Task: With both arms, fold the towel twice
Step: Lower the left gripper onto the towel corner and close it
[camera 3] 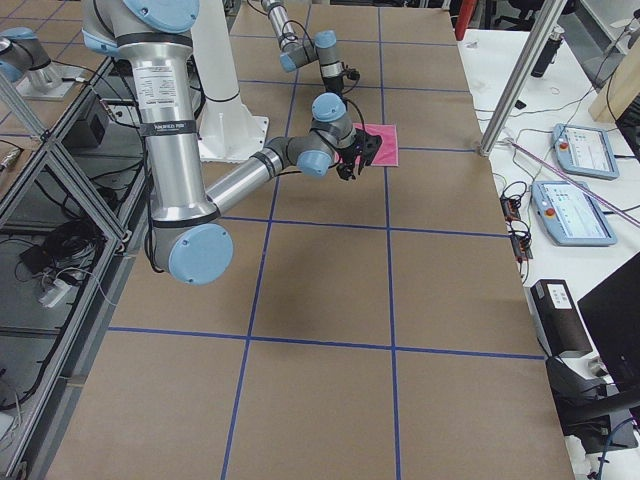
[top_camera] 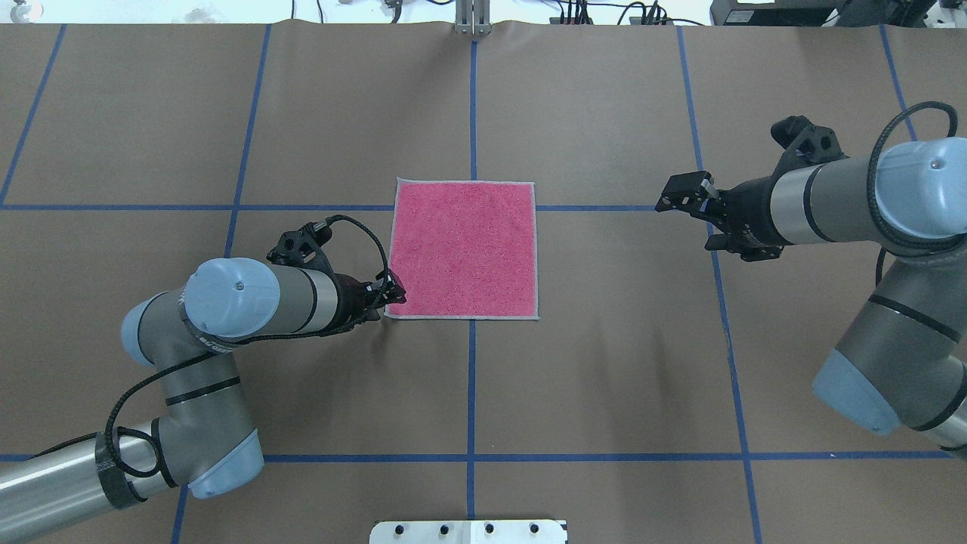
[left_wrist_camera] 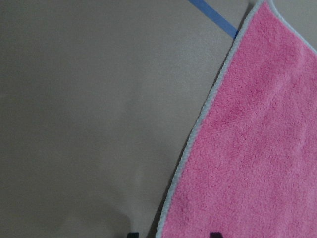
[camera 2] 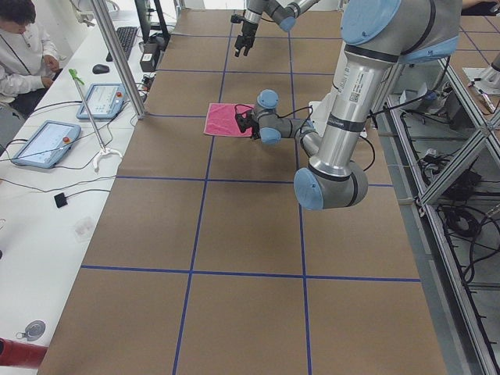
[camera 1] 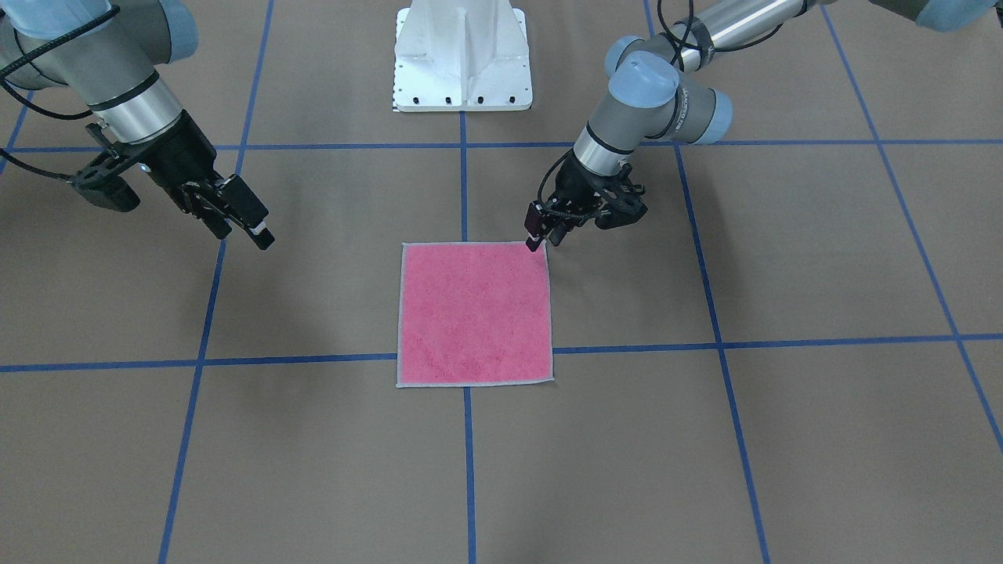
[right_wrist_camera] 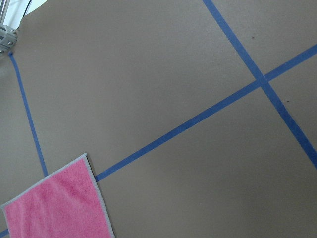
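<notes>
The towel (camera 1: pixel 474 313) lies flat and unfolded, pink face up, in the middle of the table; it also shows in the overhead view (top_camera: pixel 464 249). My left gripper (top_camera: pixel 389 295) is down at the towel's corner nearest the robot on my left side (camera 1: pixel 542 237). It is open. In the left wrist view its gripper (left_wrist_camera: pixel 172 234) straddles the towel's light grey edge (left_wrist_camera: pixel 198 124). My right gripper (top_camera: pixel 691 211) is open and empty. It hovers above the table well off the towel's right side (camera 1: pixel 243 223). The right wrist view shows only part of the towel (right_wrist_camera: pixel 54 208).
The table is brown paper with a grid of blue tape lines (top_camera: pixel 471 113). The white pedestal base (camera 1: pixel 462 63) stands at the robot's side. An operator (camera 2: pixel 19 47) and tablets (camera 2: pixel 47 141) are at a side bench beyond the table's far edge.
</notes>
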`<state>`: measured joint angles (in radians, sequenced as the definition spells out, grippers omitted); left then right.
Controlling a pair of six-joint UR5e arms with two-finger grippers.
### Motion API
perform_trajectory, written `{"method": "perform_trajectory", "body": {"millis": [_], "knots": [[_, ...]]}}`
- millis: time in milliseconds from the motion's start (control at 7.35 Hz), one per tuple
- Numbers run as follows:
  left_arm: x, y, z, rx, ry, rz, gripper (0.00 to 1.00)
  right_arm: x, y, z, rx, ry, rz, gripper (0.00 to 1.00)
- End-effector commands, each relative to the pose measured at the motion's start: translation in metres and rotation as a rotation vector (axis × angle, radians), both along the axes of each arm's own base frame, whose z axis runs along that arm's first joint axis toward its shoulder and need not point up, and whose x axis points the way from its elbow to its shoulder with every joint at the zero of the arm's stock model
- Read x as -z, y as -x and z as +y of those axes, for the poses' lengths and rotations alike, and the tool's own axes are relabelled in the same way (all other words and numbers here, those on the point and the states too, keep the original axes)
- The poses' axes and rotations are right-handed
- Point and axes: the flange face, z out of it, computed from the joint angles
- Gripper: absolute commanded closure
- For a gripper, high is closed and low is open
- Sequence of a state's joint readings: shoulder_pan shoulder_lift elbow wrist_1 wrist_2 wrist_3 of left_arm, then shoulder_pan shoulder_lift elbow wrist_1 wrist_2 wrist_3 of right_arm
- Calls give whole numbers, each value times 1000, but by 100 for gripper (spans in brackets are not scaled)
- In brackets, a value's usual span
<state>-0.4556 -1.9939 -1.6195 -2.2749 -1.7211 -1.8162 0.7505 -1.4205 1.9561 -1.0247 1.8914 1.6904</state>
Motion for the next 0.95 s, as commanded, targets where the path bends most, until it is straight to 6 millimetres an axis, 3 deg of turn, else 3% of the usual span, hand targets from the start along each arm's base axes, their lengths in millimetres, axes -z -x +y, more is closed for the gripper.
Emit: {"method": "perform_trajectory", "body": {"millis": [0,817], "knots": [[1,0,0,0,0,1,43,0,0,0,0,0,0,0],[1,-2,0,-2,0,1,52,0,1,1,2,0,0,0]]}}
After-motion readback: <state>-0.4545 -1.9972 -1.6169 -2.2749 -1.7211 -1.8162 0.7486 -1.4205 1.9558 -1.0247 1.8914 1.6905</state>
